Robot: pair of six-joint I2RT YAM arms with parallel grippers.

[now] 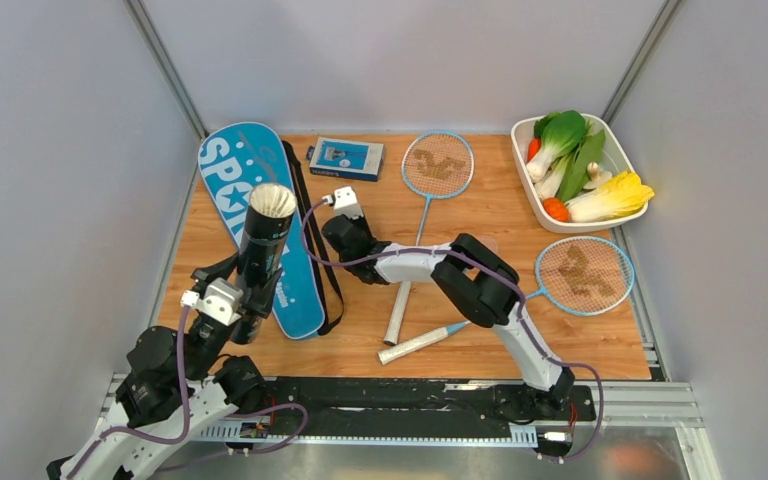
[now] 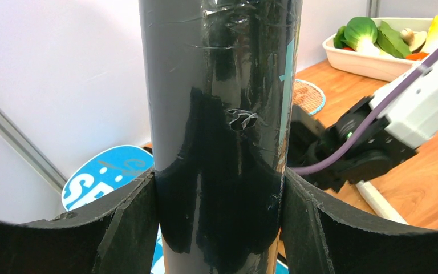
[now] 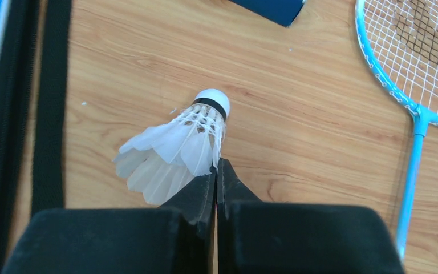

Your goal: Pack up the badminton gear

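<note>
The left gripper (image 2: 219, 194) clamps the long black tube (image 1: 263, 250) low on its body, with a finger (image 2: 125, 222) pressed to each side. The tube stands nearly upright above this gripper, and white feathers (image 1: 273, 200) show in its open mouth. The right gripper (image 3: 217, 171) is pinched nearly closed on the skirt edge of a white feather shuttlecock (image 3: 174, 148), whose cork points away from the fingers. The blue "SPORT" racket cover (image 1: 225, 175) lies to the left of the right gripper. One racket (image 1: 437, 165) lies ahead of the right gripper and to its right. The other racket (image 1: 585, 275) lies well to its right.
</note>
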